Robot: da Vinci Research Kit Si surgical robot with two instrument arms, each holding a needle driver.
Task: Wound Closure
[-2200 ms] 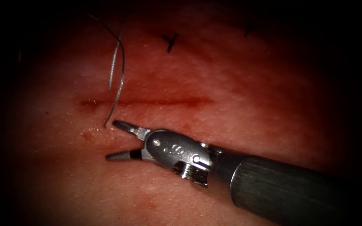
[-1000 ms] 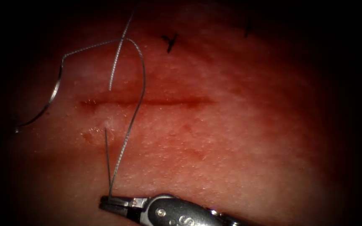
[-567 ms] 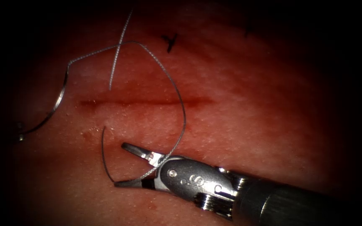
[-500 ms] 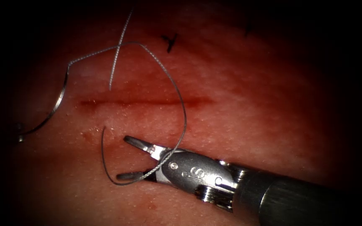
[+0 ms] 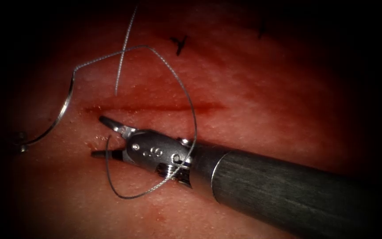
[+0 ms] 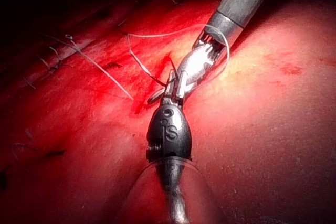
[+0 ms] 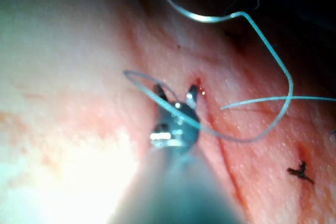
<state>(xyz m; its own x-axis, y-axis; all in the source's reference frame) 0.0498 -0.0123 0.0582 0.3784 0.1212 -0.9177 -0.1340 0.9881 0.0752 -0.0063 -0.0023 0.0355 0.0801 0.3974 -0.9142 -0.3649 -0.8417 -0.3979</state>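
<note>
Red, wet-looking tissue (image 5: 261, 128), darker red cut (image 5: 155, 107), silvery-grey thread (image 5: 186, 97), black cut ends of thread (image 5: 180, 44), dull grey metal right tool (image 5: 105, 138).

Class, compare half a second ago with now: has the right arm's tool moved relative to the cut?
Yes: the right tool, jaws open, has moved up-left toward the cut's left end.

1. A dark knotted stitch (image 5: 180, 44) sits in the tissue (image 5: 266, 132) well above the cut (image 5: 200, 106), its short ends splayed like a Y; the right wrist view shows it too.
2. A second dark stitch (image 5: 261, 31) lies further right, faint at the dim edge.
3. In the left wrist view, short dark thread ends (image 6: 52, 59) stand in a row, away from the cut.
4. A small spot of red fluid (image 5: 159, 217) marks the tissue below the cut.
</note>
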